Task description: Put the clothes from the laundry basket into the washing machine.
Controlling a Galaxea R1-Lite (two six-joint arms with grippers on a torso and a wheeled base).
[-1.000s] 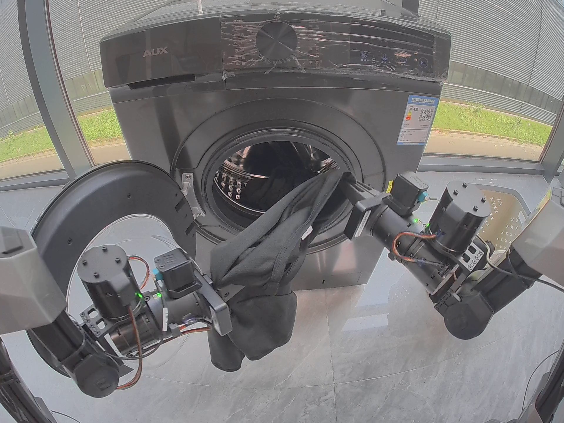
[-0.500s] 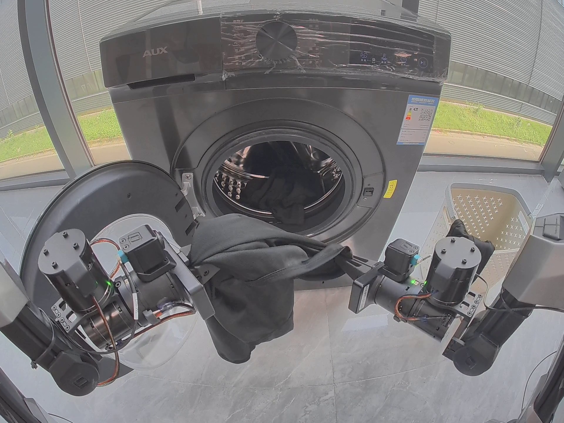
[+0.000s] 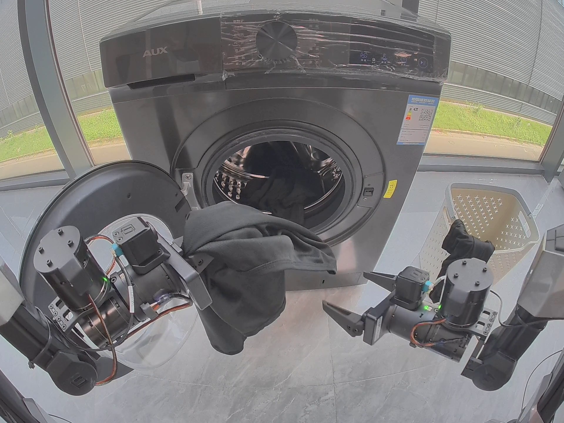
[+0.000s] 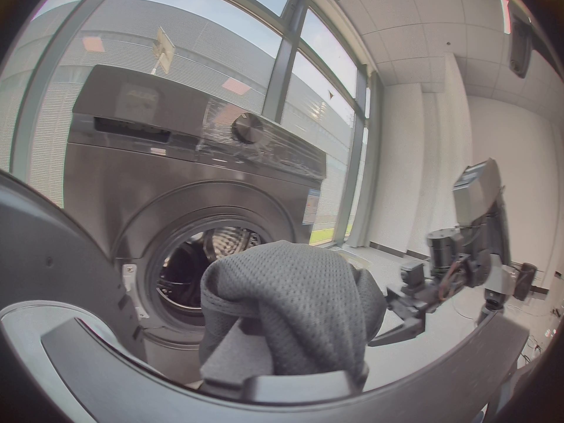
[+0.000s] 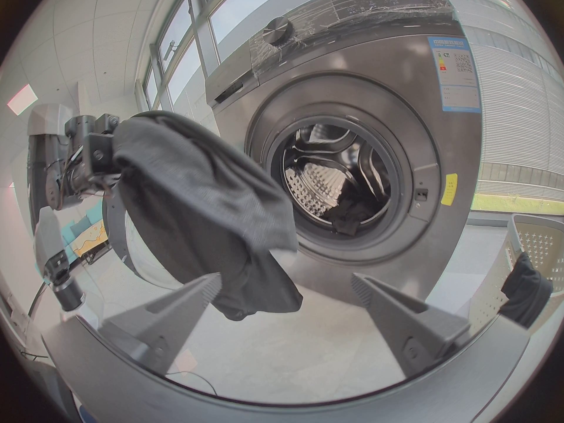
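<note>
I log left claw [image 3: 201, 264] clamped on dark garment [image 3: 252, 259], cloth draped ahead of and below it. Drum opening [image 3: 276, 177] lies just beyond, slightly above. Right claw [image 3: 355, 298] spread wide, empty, lower. Left arm nearer.

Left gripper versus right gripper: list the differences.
The left gripper is shut on the dark grey mesh garment; the right gripper is empty, jaws wide apart. The left gripper is by the round open door; the right gripper by the cream laundry basket. Both face the grey washer.
</note>
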